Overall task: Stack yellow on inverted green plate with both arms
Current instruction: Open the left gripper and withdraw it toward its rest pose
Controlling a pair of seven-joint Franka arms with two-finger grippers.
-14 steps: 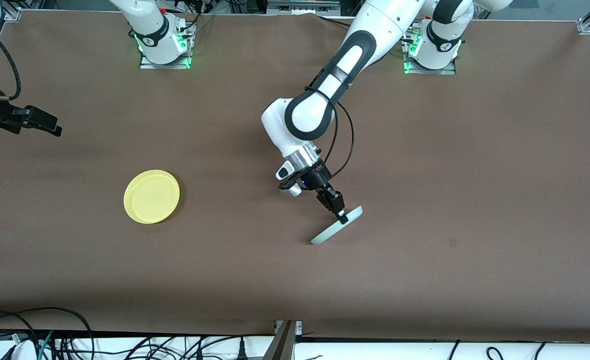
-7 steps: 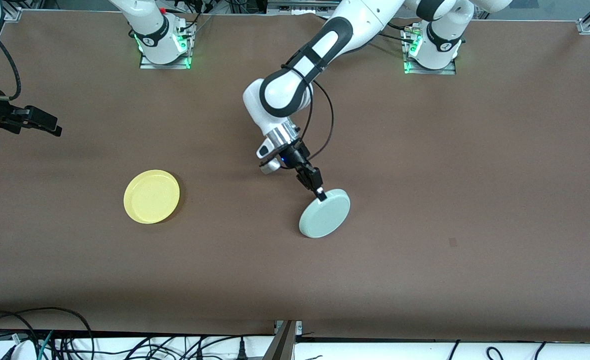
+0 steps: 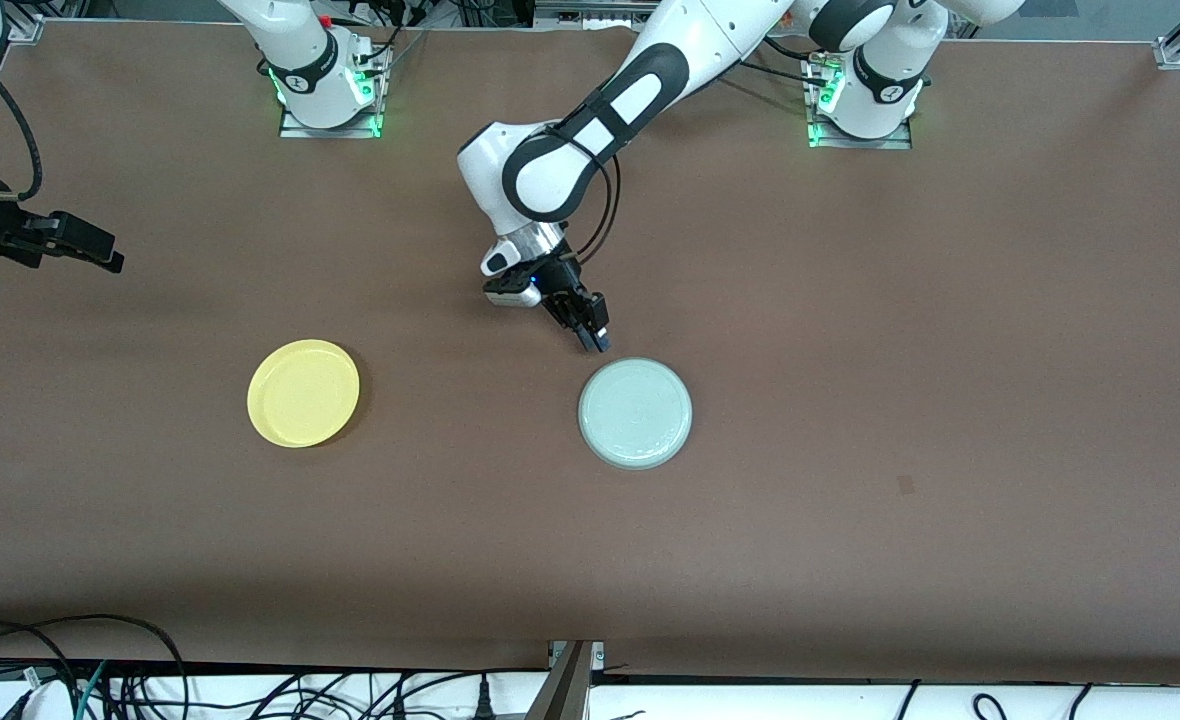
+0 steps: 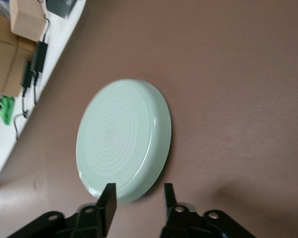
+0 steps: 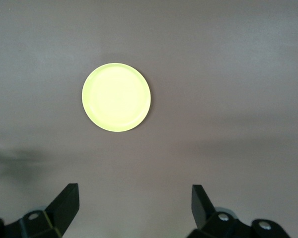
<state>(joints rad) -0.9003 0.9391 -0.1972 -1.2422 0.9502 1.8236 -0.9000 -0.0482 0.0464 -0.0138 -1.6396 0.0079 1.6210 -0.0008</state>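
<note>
The pale green plate [image 3: 635, 413] lies upside down and flat on the brown table [image 3: 850, 300], near the middle, its ringed underside [image 4: 121, 139] facing up. My left gripper [image 3: 595, 340] hovers just off the plate's rim on the side toward the robot bases; it is open [image 4: 138, 187] and holds nothing. The yellow plate [image 3: 303, 392] sits upright toward the right arm's end of the table, apart from the green one. My right gripper [image 3: 100, 255] waits high over that end of the table. It is open wide [image 5: 135, 191] and empty, and looks down on the yellow plate [image 5: 116, 97].
Black cables [image 3: 100, 670] and a metal post [image 3: 570, 680] run along the table edge nearest the front camera. A small dark mark [image 3: 905, 485] shows on the cloth toward the left arm's end.
The left gripper tipped the green plate over from on edge to flat, let go of it and drew back toward the bases. The right arm has not moved.
</note>
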